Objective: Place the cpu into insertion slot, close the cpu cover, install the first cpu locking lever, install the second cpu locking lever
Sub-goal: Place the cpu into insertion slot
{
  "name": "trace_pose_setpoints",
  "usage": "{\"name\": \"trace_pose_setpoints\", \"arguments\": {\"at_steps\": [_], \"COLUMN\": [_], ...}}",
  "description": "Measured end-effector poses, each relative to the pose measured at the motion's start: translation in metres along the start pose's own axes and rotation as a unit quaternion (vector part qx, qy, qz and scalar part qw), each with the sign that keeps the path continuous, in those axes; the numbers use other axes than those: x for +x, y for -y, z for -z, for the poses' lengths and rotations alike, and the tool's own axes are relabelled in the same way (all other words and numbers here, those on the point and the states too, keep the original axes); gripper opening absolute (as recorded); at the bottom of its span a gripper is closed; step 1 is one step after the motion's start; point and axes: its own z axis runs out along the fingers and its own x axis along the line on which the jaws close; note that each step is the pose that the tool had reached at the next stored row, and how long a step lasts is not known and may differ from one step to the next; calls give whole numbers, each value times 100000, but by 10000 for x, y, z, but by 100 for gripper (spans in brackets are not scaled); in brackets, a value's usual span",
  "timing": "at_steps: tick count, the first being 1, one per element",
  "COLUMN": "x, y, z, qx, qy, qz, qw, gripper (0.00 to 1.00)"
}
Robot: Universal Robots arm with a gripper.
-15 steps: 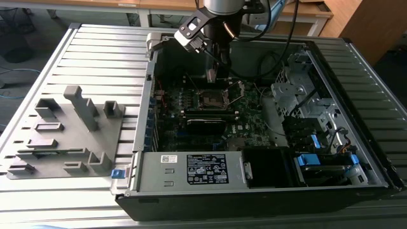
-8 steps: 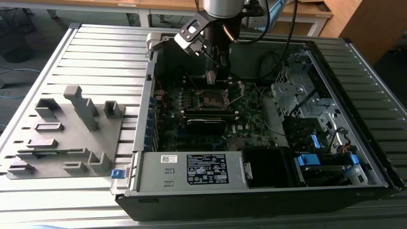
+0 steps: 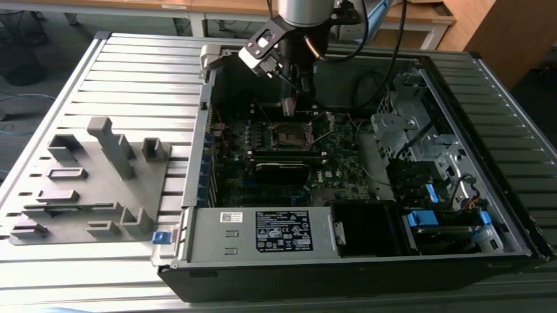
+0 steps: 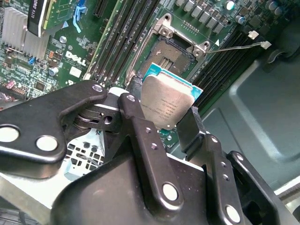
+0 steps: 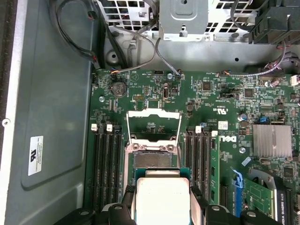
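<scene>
cpu | clamped in tool above insertion slot | cpu cover raised | slot part-hidden by cpu

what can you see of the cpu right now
The cpu is a small flat square chip with a dull silvery metal top and a teal edge. It is clamped by two opposite edges between the black fingers of the gripper, held clear of the board near the open insertion slot, not yet seated.

Bright even light — mild glare
</scene>
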Motion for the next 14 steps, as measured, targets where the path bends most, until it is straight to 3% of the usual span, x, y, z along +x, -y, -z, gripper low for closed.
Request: {"name": "trace_pose_setpoints", "arguments": {"at_steps": [3, 11, 14], "x": [1, -1, -1], "y": [1, 11, 11], "z": [-11, -119, -121], "qx": [6, 5, 13], "qy": [5, 1, 14], "qz": [-1, -2, -1], "qw": [100000, 100000, 100000], "gripper": [54, 54, 54]}}
